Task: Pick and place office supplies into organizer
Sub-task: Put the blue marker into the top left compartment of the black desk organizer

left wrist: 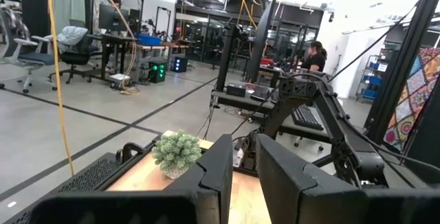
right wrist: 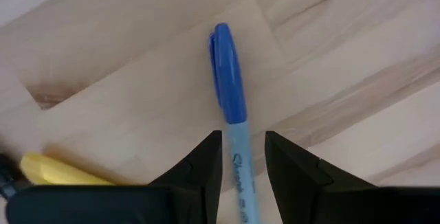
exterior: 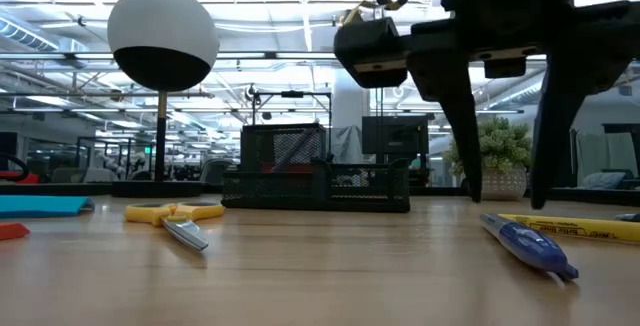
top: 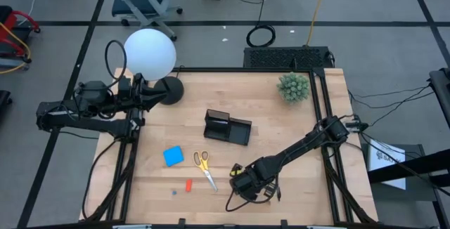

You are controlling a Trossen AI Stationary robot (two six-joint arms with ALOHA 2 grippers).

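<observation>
A blue pen lies flat on the wooden table, its cap end pointing away from my right gripper. That gripper points down over the pen's pale barrel, open, one finger on either side, with a sliver of room at each side. In the low view it hangs just above the tabletop behind the pen. A yellow pen lies beside it. Yellow-handled scissors, a blue pad and a red piece lie left of it. The black organizer stands mid-table. My left gripper waits level at the far left, slightly open.
A white globe lamp with a round black base stands at the far left corner beside my left arm. A green spiky plant sits at the far right. Bare wood lies between the organizer and the right gripper.
</observation>
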